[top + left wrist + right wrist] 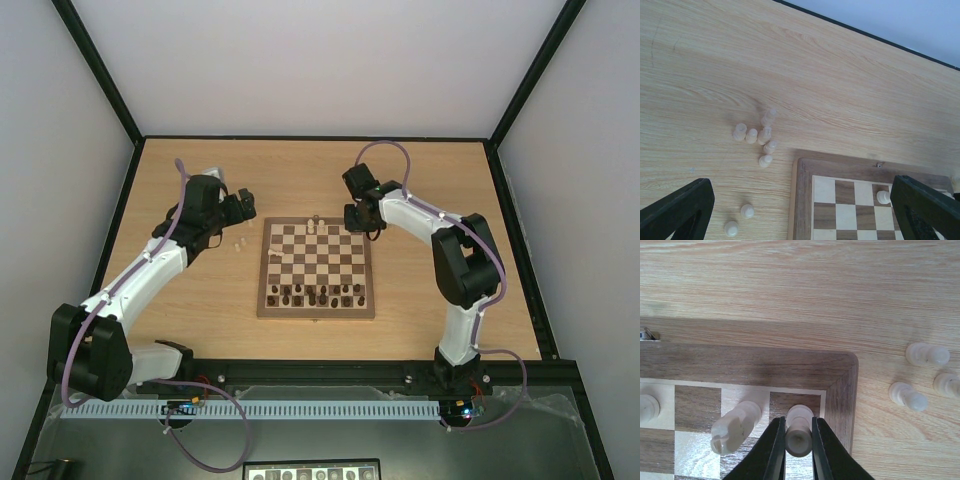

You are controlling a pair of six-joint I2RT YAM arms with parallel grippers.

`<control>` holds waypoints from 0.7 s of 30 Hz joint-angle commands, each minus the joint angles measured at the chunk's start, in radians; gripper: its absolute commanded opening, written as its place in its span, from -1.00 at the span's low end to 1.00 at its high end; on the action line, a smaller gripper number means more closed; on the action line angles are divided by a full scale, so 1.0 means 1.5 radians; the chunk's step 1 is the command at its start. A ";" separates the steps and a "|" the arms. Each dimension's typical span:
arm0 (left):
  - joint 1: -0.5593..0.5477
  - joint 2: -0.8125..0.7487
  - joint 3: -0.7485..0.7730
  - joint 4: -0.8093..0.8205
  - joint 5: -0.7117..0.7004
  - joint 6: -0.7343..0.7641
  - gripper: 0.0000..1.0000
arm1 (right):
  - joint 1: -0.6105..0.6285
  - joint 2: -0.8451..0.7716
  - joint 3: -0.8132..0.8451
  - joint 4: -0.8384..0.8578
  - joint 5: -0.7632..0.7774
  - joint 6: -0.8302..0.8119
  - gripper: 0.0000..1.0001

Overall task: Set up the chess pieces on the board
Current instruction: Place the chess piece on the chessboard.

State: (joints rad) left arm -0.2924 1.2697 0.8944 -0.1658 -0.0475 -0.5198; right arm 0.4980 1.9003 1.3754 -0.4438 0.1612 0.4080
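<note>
Right claw (798, 421) around corner chess piece (799, 434)

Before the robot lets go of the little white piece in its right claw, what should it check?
1. Right gripper shut on the pale piece: ok.
2. Piece over the dark corner square of the board: ok.
3. Piece's base resting on that square: cannot tell.
4. Fingers apart from the neighbouring pale piece: ok, but close.
5. Left gripper open and away from that corner, near the loose pale pieces beside the board: ok.
</note>
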 commanded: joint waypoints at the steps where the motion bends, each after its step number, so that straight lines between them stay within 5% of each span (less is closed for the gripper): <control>1: -0.001 -0.002 0.002 0.004 -0.011 0.000 0.99 | 0.008 0.010 0.016 -0.029 0.000 -0.002 -0.68; 21: -0.001 -0.009 -0.002 0.004 -0.008 0.005 0.99 | 0.010 -0.090 0.015 -0.042 0.024 -0.003 -0.22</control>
State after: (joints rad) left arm -0.2924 1.2697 0.8944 -0.1658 -0.0536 -0.5198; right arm 0.5060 1.8660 1.3960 -0.4530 0.1696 0.4072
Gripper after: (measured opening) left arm 0.995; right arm 0.377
